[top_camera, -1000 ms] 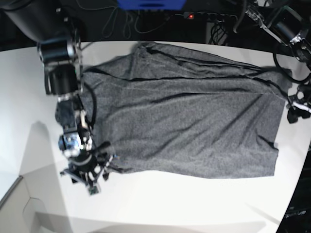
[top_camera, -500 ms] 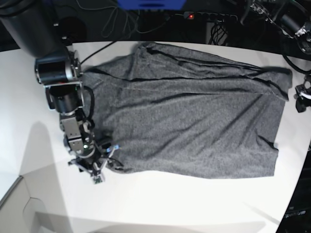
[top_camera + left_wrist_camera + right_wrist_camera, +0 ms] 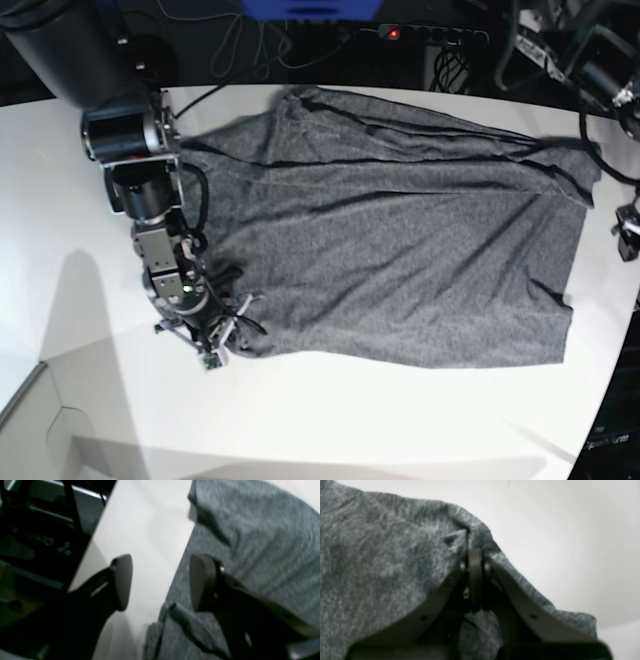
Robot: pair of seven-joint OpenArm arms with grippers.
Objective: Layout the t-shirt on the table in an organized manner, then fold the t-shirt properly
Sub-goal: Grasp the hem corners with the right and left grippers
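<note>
White table (image 3: 330, 420); wrist view shows t-shirt (image 3: 382, 562) pinched.

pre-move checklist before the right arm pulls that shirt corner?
1. Right end effector shut on t-shirt corner: ok.
2. Both layers pinched: cannot tell.
3. Left end effector open, holding nothing: ok.
4. Left end effector placed over the shirt's edge, one finger above table, one above cloth: ok.
5. Shirt flat: not ok, creases along the far edge.
6. Shirt fully on table: ok.
</note>
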